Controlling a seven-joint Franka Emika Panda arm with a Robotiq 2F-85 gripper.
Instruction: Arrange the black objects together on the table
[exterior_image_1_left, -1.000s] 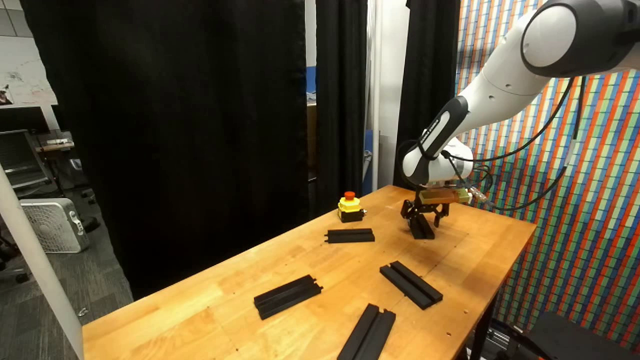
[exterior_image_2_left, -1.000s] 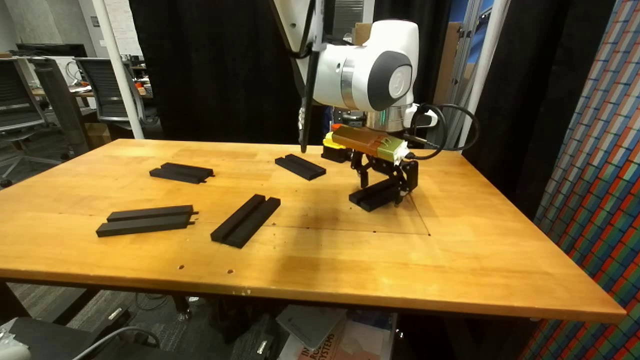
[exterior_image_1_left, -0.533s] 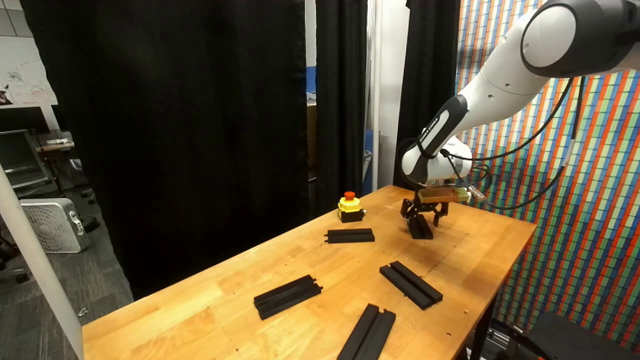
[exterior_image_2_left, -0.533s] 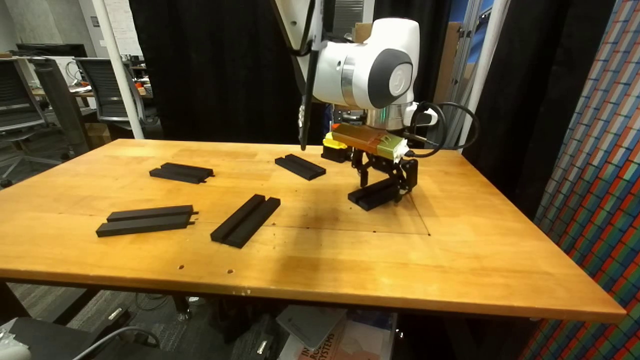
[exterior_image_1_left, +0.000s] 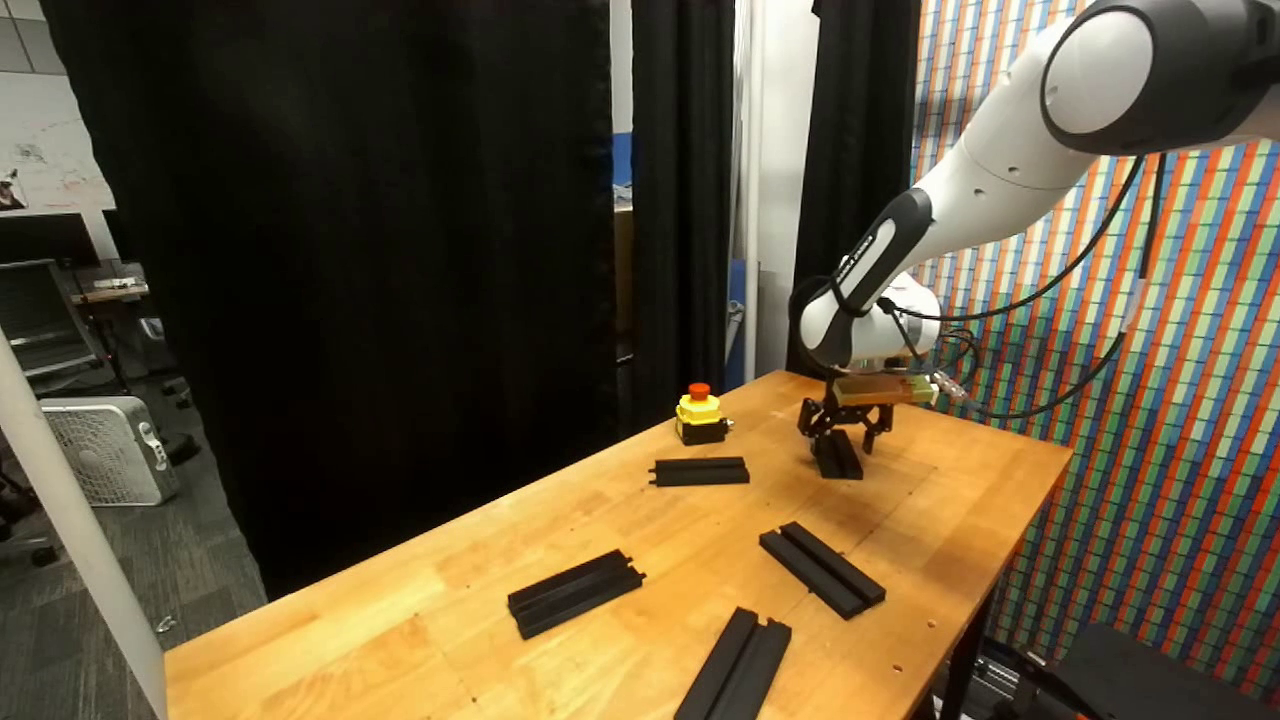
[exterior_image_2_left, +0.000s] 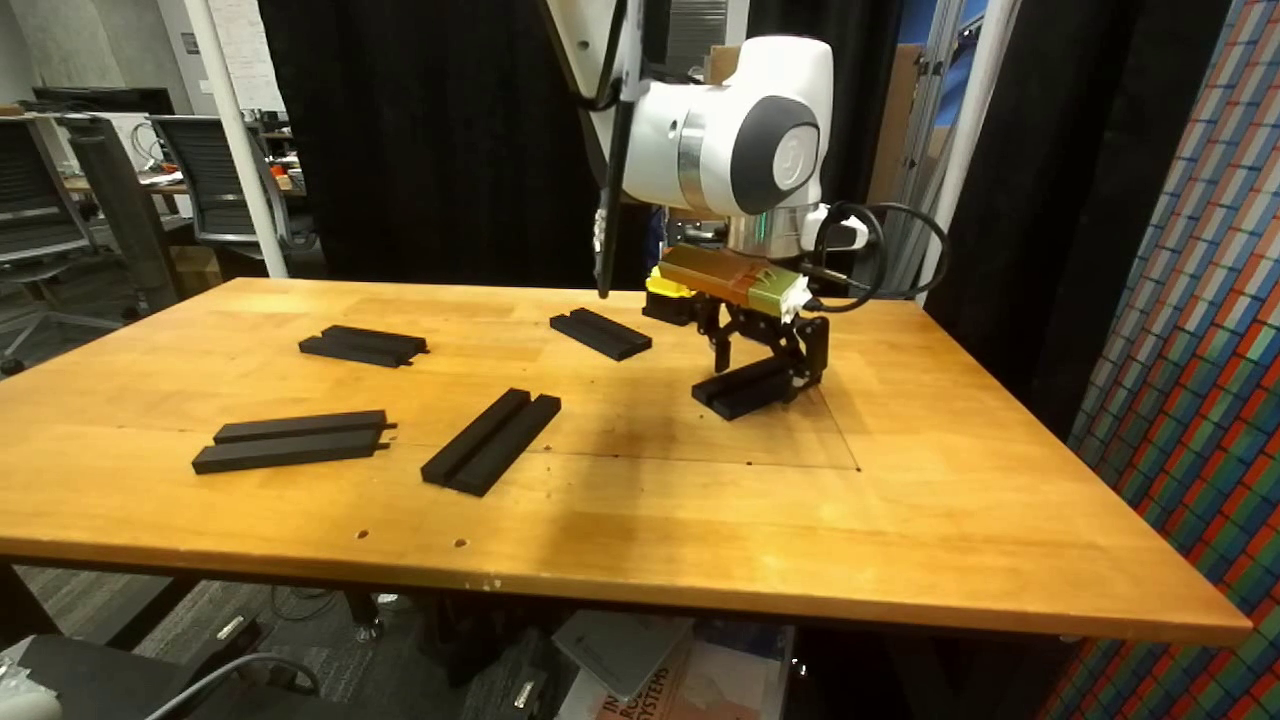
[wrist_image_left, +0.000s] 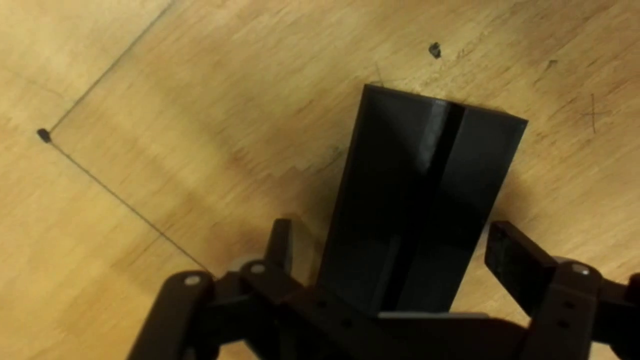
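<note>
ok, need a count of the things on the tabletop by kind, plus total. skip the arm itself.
Black grooved bars: 5 (one of them straddled by the open claw)
Yellow-and-red button unit: 1
Total: 6

Pincer (exterior_image_2_left: 757, 382) and black bar (exterior_image_2_left: 742, 389) beneath shifted slightly leftward, both exterior views.

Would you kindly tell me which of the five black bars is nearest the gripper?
It is the black bar under the gripper, between its open jaws. The other four bars lie elsewhere on the table, none beneath the gripper.
</note>
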